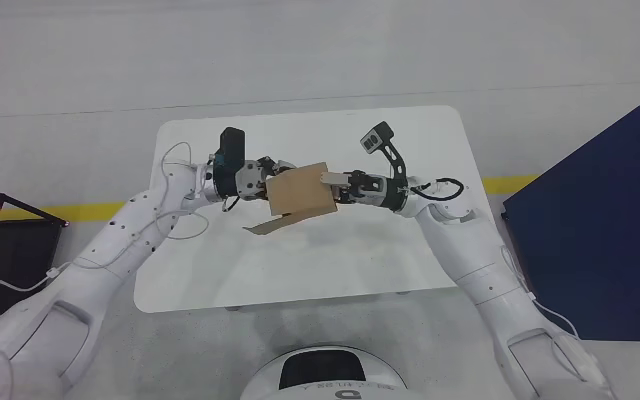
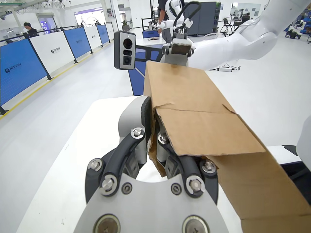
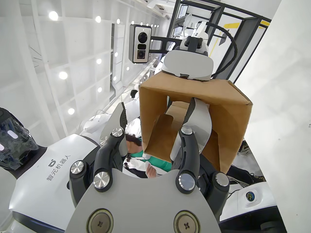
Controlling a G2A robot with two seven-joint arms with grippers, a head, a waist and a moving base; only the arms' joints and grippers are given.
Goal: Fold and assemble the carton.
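Note:
The brown carton point(image 1: 302, 194) hangs above the middle of the white table point(image 1: 400, 140), between my two grippers, opened into a tube. A loose flap point(image 1: 262, 226) droops from its lower left end. My left gripper point(image 2: 151, 109) is shut on a torn wall edge at the near end of the carton point(image 2: 194, 103); one black pad point(image 2: 145, 112) shows, the other is hidden under cardboard. At the other end my right gripper point(image 3: 157, 103) stands open astride a wall of the carton point(image 3: 150, 112), one finger point(image 3: 199, 120) inside the tube and one point(image 3: 119, 120) outside, apart from the wall.
A dark blue partition point(image 1: 590, 220) stands to the right of the table and a yellow floor line point(image 1: 40, 211) runs to the left. The table has bare room on all sides of the carton.

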